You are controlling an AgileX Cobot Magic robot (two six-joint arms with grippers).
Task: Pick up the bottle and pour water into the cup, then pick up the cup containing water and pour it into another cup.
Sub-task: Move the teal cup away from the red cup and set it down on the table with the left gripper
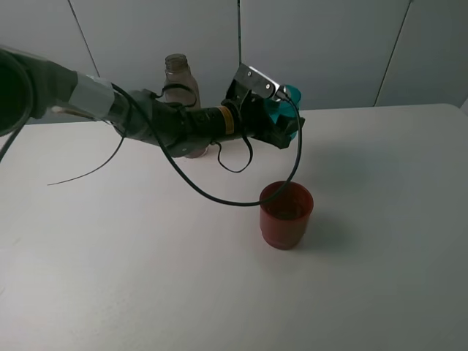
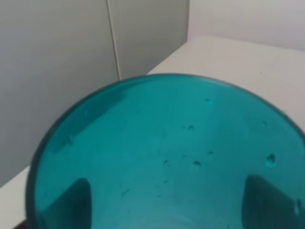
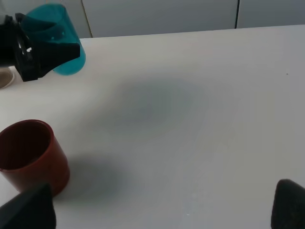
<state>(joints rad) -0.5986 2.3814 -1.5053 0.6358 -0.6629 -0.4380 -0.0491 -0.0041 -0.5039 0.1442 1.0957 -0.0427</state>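
My left gripper (image 1: 281, 117) reaches in from the left and is shut on the cup (image 1: 291, 97), a translucent teal tumbler held tilted in the air. The cup fills the left wrist view (image 2: 167, 143); droplets cling to its wall and both dark fingers (image 2: 76, 200) show through it. Below and in front of it, another cup (image 1: 287, 214), red and wider, stands upright on the table (image 1: 380, 219). The bottle (image 1: 179, 77) stands behind the left arm, mostly hidden by it. In the right wrist view, my right gripper (image 3: 159, 212) is open and empty, with the red cup (image 3: 28, 155) and held teal cup (image 3: 59, 33) to one side.
A black cable (image 1: 219, 194) loops from the left arm down to the red cup's rim. A pale panelled wall (image 1: 329, 44) closes off the back of the white table.
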